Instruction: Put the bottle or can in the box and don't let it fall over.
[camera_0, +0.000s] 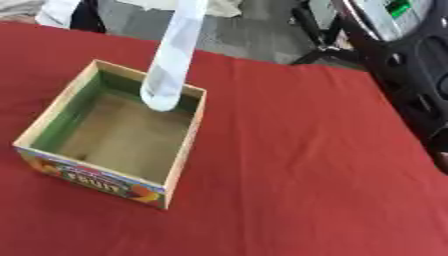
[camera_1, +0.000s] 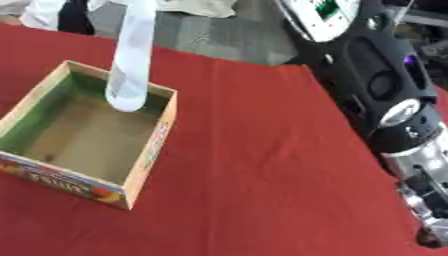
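A pale, translucent bottle (camera_0: 172, 60) hangs tilted over the far side of the box, its lower end still above the rim. Its top runs out of the picture, so what holds it is hidden. The open cardboard box (camera_0: 185, 150) stands on the red table at the left, with green inner walls, a brown floor and a "FRUIT" print on its near side; nothing lies in it. My right arm (camera_1: 398, 115), black and silver, comes down the right edge, and only a bit of the right hand (camera_1: 427, 231) shows at the lower right corner. My left hand is out of sight.
The red tablecloth (camera_0: 297, 165) spreads to the right of and in front of the box. Beyond the table's far edge there is grey floor, a black chair base (camera_0: 319, 35) and white cloth at the top left.
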